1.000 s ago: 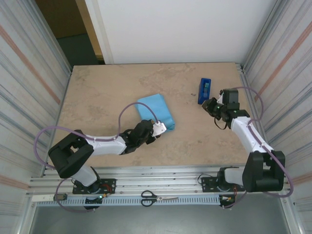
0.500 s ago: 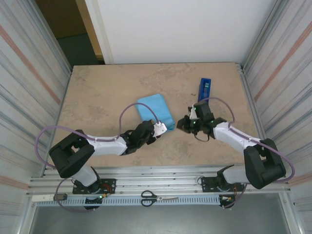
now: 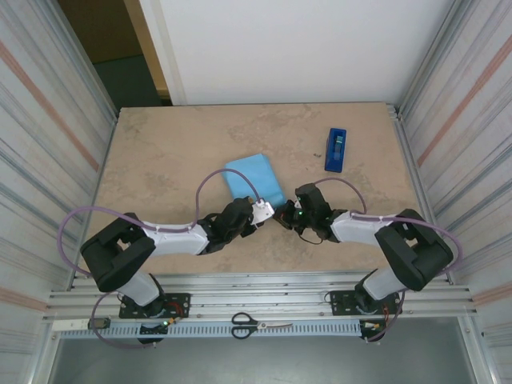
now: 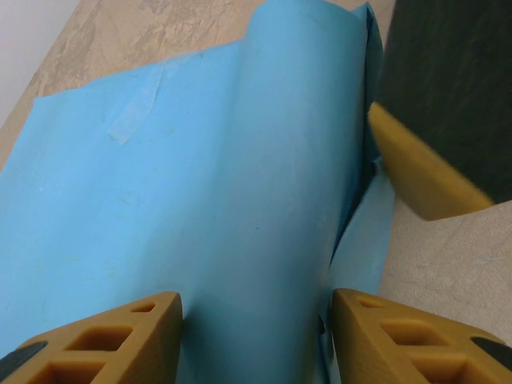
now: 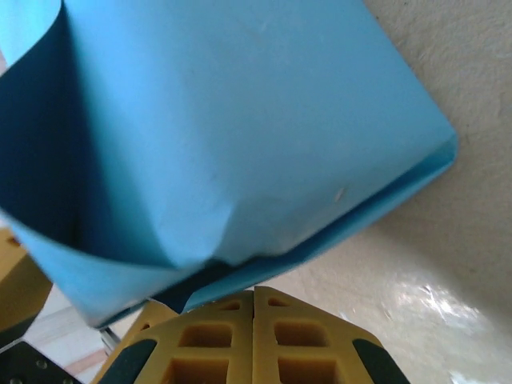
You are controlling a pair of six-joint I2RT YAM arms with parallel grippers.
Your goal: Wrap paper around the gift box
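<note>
At the bottom edge of the top view, black-handled steel scissors [image 3: 260,325] lie on the ridged metal rail in front of the arm bases. Above them, on the beige marbled table [image 3: 176,152], both arms reach toward the frame's centre.

The left gripper [image 3: 266,210] is at the near right corner of the thin sheet of paper [image 3: 254,180], light sky blue outside and dark navy inside, which is folded into a flat parcel just left of centre and hides whatever it wraps. In the left wrist view its yellow fingers [image 4: 128,336] stand apart with a raised ridge of paper filling the gap. Whether they clamp it I cannot tell. A strip of clear tape [image 4: 136,112] sits at the upper left of that view.

The right gripper [image 3: 280,218] is closed, pads together, with its tips at the parcel's loose lower fold.

Farther back, right of centre and well apart, stands a small blocky royal-blue tape dispenser [image 3: 337,150].
</note>
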